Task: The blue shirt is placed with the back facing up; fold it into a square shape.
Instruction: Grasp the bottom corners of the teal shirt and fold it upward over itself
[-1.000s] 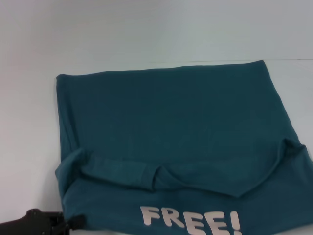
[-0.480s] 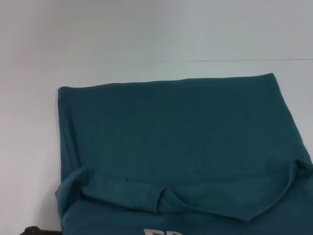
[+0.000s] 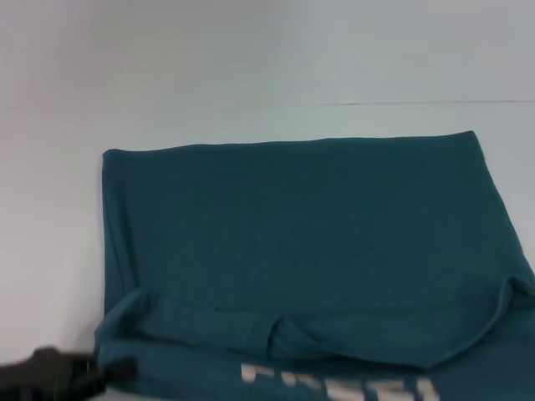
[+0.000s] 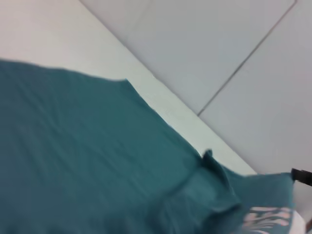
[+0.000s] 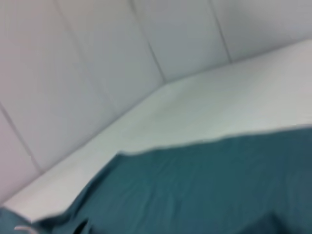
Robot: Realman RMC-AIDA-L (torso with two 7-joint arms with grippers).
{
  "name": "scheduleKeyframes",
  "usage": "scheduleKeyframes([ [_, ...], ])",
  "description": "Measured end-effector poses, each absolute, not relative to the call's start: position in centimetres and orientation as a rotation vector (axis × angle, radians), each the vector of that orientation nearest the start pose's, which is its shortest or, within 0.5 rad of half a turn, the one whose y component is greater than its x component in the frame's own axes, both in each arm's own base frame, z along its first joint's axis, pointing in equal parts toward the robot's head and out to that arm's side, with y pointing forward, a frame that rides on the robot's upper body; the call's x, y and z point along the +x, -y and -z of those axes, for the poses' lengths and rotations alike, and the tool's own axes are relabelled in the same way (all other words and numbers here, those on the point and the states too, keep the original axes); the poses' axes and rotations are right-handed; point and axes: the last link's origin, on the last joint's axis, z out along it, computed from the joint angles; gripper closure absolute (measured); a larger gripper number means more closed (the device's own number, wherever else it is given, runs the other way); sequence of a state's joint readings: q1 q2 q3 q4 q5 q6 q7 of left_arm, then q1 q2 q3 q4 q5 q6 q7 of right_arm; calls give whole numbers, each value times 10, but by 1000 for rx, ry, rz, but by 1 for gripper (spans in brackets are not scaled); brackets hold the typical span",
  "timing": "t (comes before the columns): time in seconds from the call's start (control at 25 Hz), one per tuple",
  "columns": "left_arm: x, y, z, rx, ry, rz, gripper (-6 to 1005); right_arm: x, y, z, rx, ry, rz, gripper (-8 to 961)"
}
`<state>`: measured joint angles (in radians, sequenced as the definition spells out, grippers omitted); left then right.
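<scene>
1. The blue shirt (image 3: 318, 251) lies spread on the white table (image 3: 251, 67), plain side up across most of it, its far edge straight and well short of the table's back line.
2. Along the near edge the collar end is turned over onto the body — a rumpled band (image 3: 276, 330) with the tops of the off-white lettering (image 3: 334, 388) just showing below it.
3. The left gripper (image 3: 75, 374) sits at the shirt's near left corner, dark and low against the cloth; its fingers look clamped on the fabric.
4. The right gripper shows only at the right edge of the left wrist view, at the shirt's corner (its wrist camera shows only shirt and table).
5. The step in hand looks like a lengthwise fold, near end onto the body — partly made.
6. The next move likely calls for carrying that near edge evenly toward the far hem, both corners level, so the rumpled band flattens.
</scene>
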<state>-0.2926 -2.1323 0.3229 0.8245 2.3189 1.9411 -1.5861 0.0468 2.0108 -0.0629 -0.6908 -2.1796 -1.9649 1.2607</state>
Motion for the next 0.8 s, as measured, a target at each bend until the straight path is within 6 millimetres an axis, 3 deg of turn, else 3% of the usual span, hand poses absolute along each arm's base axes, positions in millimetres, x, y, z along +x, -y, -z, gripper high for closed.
scheduleKeyframes([
  [0.2,-313,-257,-36,-2591,1176,807,934,388,-171,-101,-2137,-981,-864,952],
  [0.48,-285,-333,-38,-2500,1066,787,923,375,-259,-108,-2088,-950,-824,935],
  [0.8,-269,-400,-29,-2277,1033,697,909,341,-358,-92,-2040,-893,-742,908],
])
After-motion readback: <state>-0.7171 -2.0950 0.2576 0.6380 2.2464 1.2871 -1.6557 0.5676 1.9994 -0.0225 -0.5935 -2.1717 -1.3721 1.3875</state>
